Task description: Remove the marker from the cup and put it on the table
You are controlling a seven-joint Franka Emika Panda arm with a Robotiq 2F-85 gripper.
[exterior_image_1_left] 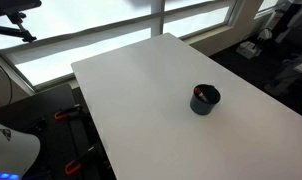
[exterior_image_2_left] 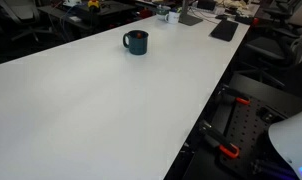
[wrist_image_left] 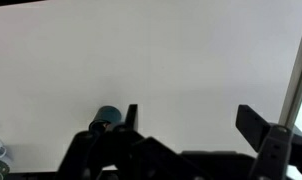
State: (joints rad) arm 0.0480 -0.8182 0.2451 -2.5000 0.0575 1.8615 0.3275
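Overhead, the black two-finger gripper (wrist_image_left: 193, 120) is held wide open and empty above the white table (exterior_image_1_left: 131, 110). A slim red-orange marker (exterior_image_1_left: 197, 92) is lodged in the short navy cup (exterior_image_1_left: 205, 101); likely light and rigid, it is best pinched at its exposed end.

An office-like workspace is being indicated: desk clutter (exterior_image_2_left: 176, 14) and a dark flat device (exterior_image_2_left: 224, 30) are being kept at the white table's (exterior_image_2_left: 91, 100) far end, office chairs (exterior_image_2_left: 11, 30) are being parked beyond it, and large windows (exterior_image_1_left: 101, 25) are being shown behind it.
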